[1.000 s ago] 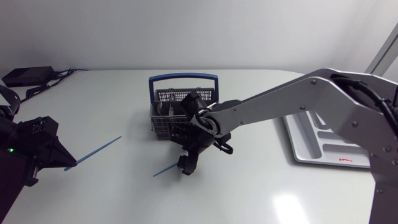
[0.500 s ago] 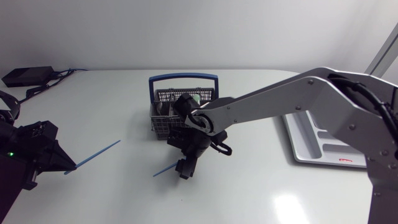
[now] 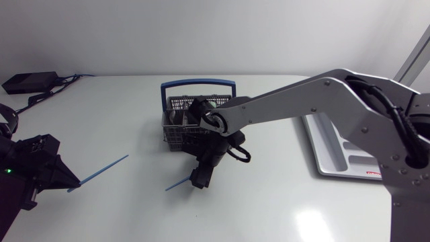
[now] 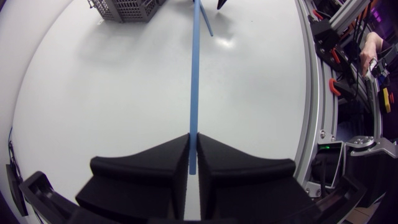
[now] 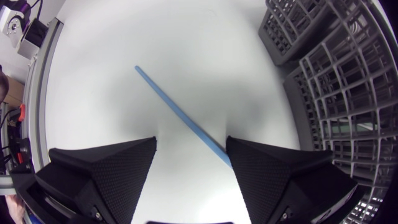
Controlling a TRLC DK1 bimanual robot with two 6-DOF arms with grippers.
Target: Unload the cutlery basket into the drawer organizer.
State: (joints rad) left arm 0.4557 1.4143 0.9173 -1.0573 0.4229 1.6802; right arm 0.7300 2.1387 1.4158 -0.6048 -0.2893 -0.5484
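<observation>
Your left gripper [image 4: 193, 142] is clamped tight on a thin, straight blue stick [image 4: 194, 74]. Your right gripper [image 5: 190, 143] hangs with fingers spread wide over a second blue stick [image 5: 177, 112] lying on the glossy table [image 3: 282, 202], just beside the grey grid-walled basket [image 5: 323, 68]. The moulded white organizer [image 3: 332, 144] sits well apart.

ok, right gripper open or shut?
Open. The right gripper has its fingers wide apart in its wrist view; the blue stick slants between them, unpinched.

blue sticks [image 3: 101, 171] [image 3: 178, 183]: 2 | cutlery basket [image 3: 175, 134]: 1 | drawer organizer [image 3: 336, 144]: 1
</observation>
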